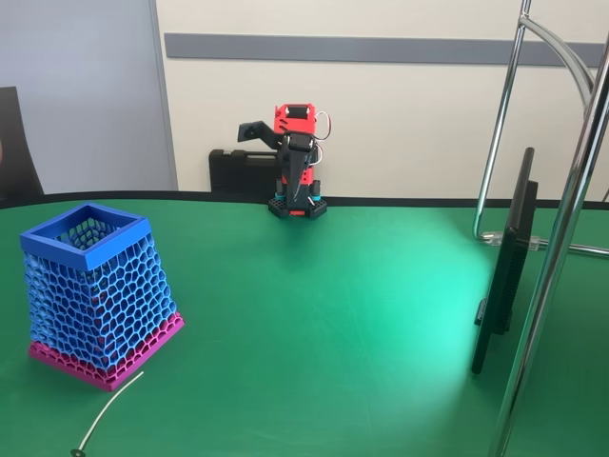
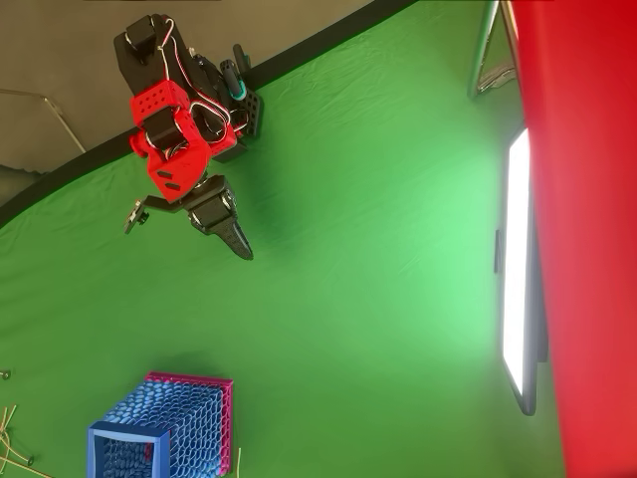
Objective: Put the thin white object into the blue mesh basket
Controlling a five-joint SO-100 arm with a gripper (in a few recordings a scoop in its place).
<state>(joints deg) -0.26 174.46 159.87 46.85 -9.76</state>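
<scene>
The blue mesh basket (image 1: 95,290) stands upright on its magenta base at the table's front left; the overhead view has the basket (image 2: 164,430) at the bottom left. The thin white object (image 1: 112,407) lies flat on the green table just in front of the basket, its dark tip toward the front edge. In the wrist view a short sliver of the thin white object (image 2: 239,460) lies beside the basket's right side. My gripper (image 1: 303,188) hangs folded down at the arm's base at the far edge, shut and holding nothing, far from both; overhead, the gripper (image 2: 242,249) points toward the table's middle.
A dark monitor (image 1: 504,276) stands edge-on at the right, beside shiny metal stand poles (image 1: 561,238). A black case (image 1: 238,171) sits behind the table. Several other thin sticks (image 2: 10,428) lie at the wrist view's left edge. Open green table spreads between arm and basket.
</scene>
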